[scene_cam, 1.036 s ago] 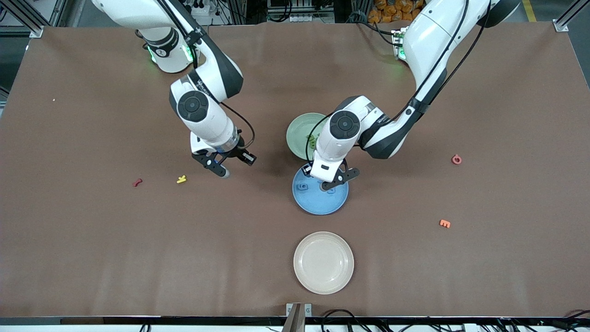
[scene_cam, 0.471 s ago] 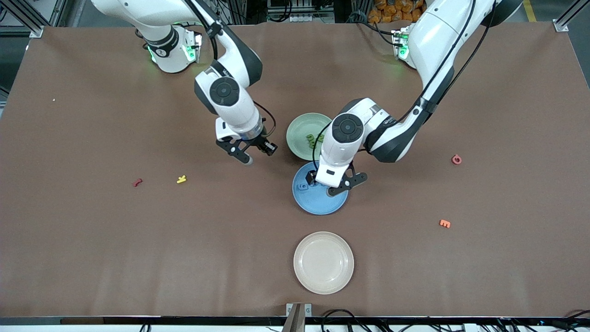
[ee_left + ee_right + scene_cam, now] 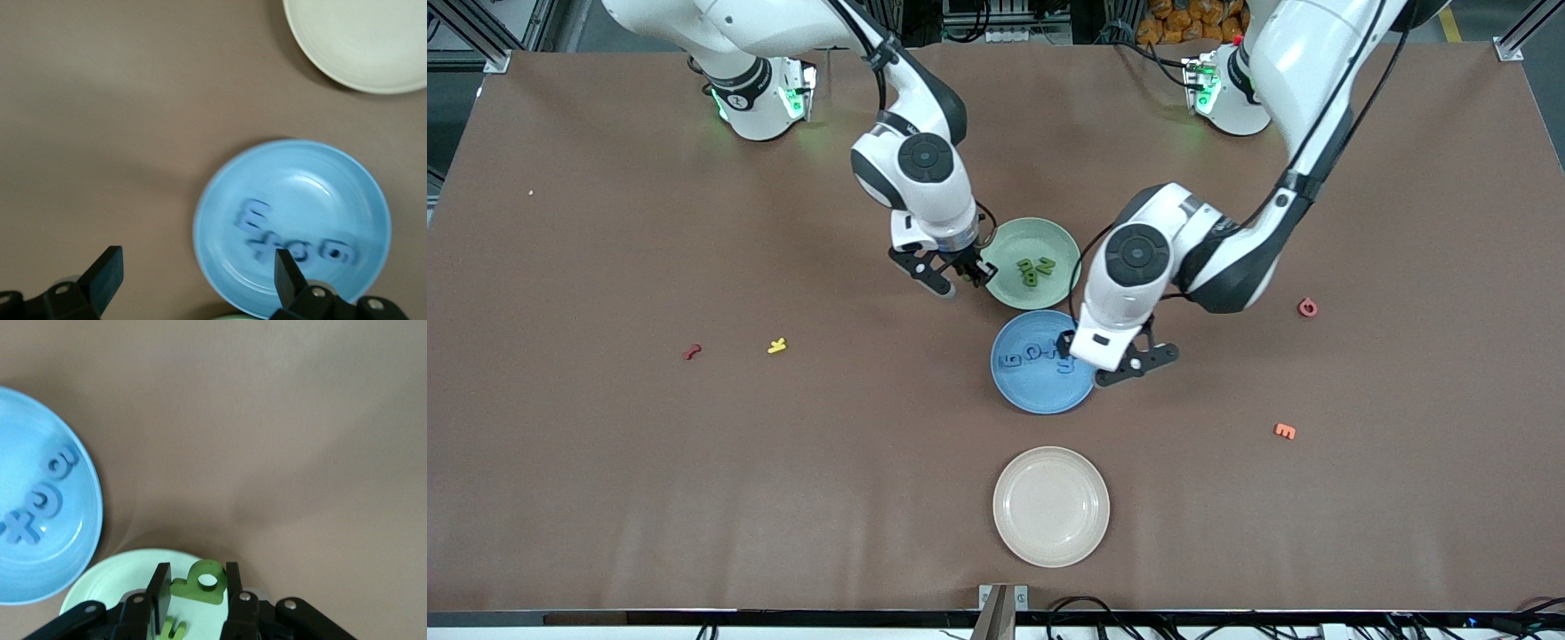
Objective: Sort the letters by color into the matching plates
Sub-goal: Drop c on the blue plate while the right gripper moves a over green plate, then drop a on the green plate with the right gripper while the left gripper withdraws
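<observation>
Right gripper [image 3: 197, 587] holds 1 green letter [image 3: 199, 581] over the green plate [image 3: 1054, 240]. Left gripper [image 3: 193, 280], jaws wide and empty, hovers over the blue plate [image 3: 1023, 396] edge.

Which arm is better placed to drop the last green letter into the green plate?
The right. The right gripper is shut on a green letter at the rim of the green plate. The left gripper is open and empty by the blue plate.

Orange "E" [image 3: 1285, 431] on table [image 3: 605, 489]
</observation>
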Available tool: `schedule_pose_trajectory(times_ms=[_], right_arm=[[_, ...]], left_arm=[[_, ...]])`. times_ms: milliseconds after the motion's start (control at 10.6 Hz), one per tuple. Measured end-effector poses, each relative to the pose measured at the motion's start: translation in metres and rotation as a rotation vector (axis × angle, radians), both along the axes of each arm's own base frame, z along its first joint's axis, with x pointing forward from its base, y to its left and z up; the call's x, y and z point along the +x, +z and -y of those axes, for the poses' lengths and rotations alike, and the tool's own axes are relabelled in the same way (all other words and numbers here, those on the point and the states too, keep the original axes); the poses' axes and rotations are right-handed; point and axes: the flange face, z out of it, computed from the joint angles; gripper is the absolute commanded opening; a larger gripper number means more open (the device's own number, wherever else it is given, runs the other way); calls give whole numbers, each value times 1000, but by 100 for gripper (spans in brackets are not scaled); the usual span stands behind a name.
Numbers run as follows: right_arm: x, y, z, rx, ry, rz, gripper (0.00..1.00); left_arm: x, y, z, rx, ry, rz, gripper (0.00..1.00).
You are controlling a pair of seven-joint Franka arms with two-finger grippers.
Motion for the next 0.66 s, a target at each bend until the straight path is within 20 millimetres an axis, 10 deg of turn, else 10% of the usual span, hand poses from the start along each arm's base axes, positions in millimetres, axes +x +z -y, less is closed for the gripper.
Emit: schedule_pose_trajectory(times_ms=[377, 659], right_arm=[[-32, -18, -57, 9, -39, -8, 0], [-36, -39, -86, -2, -76, 17, 0]], left_arm=[[34, 39, -85, 49, 13, -11, 100], [39, 37, -112, 64, 36, -33, 100]])
